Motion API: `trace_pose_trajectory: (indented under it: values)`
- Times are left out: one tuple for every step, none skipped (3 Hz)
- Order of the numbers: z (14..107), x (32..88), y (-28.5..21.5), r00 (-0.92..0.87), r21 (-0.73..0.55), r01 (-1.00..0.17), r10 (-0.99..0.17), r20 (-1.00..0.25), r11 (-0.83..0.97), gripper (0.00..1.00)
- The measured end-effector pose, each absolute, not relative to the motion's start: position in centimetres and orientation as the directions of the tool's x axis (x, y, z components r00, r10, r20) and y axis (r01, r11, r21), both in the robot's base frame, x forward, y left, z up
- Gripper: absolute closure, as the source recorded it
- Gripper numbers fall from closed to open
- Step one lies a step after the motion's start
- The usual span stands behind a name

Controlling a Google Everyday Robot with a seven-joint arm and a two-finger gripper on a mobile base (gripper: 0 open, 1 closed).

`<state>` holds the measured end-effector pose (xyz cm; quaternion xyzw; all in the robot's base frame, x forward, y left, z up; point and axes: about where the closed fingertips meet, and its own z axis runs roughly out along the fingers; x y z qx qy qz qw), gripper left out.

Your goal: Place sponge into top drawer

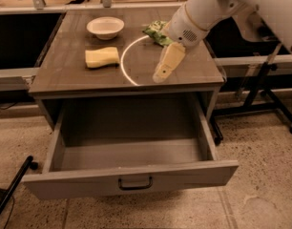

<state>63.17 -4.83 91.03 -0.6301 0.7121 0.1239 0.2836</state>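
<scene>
Sponge [102, 57]: pale yellow soft block, left on grey table [65, 76].
Drawer [184, 178]: grey wooden, open to receive it.
Hand [161, 75]: cream, right, empty; spread cannot tell.

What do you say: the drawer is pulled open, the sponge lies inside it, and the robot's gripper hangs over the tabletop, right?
Not quite. The camera view shows the sponge on the tabletop, near the bowl, not inside the drawer. The drawer is open, and the gripper does hang over the tabletop.
</scene>
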Motion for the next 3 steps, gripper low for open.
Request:
trace_pose_trajectory:
  values:
    - [88.2, 69.3, -0.8, -0.085, -0.182, -0.953, -0.791, -0.605, 0.242, 0.00]
    - [88.2, 69.3, -0.8, -0.085, -0.182, -0.953, -0.791, -0.605, 0.242, 0.00]
    - [87.6, 70.7, 1.7, -0.051, -0.166, -0.966, -0.780, -0.624, 0.197, 0.00]
